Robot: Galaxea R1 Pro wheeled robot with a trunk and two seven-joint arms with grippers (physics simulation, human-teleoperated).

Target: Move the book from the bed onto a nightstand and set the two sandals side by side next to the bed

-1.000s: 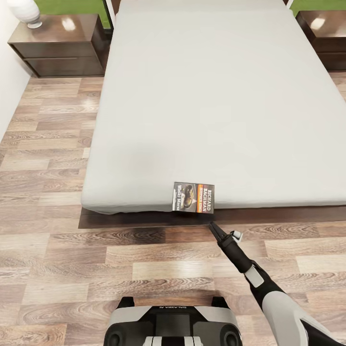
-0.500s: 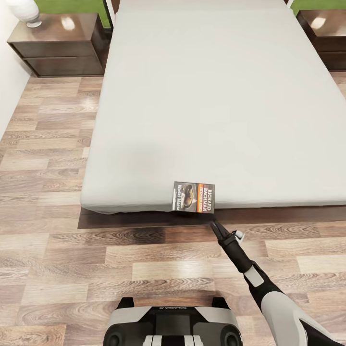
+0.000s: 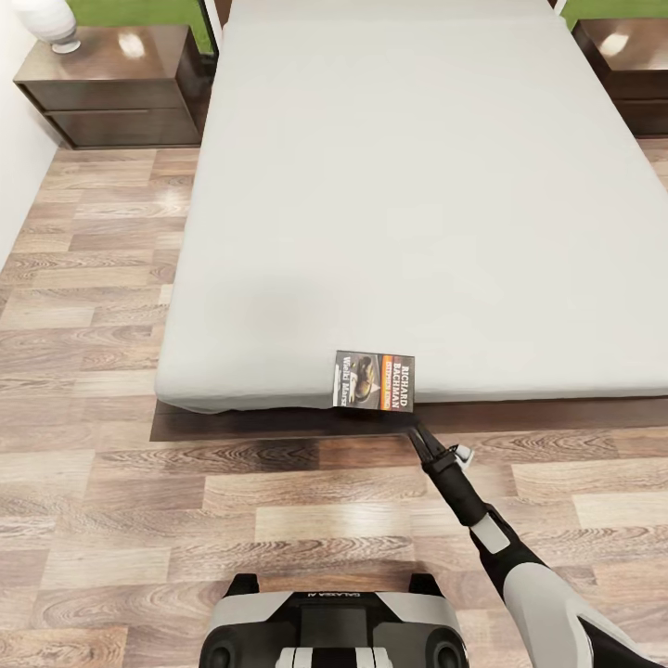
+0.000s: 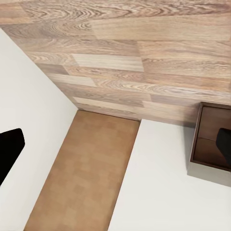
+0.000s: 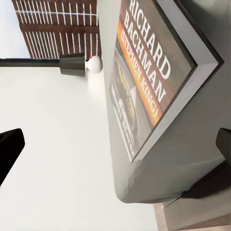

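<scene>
Book (image 3: 374, 380) not yet lifted off the bed (image 3: 408, 186) edge — my right gripper (image 3: 415, 429) just short of it, fingers apart — nightstand (image 3: 111, 88) drop and sandals pending.

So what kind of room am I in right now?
Most likely a bedroom: a large bed with a light-grey mattress, a dark wooden nightstand on either side of its head, a book at the mattress edge, and wood-plank floor.

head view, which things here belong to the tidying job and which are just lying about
Belongs to the job:
- book, at the bed's near edge
- bed
- left nightstand and right nightstand, either can take the book
- right gripper, close to the book

Just lying about:
- white lamp on the left nightstand
</scene>
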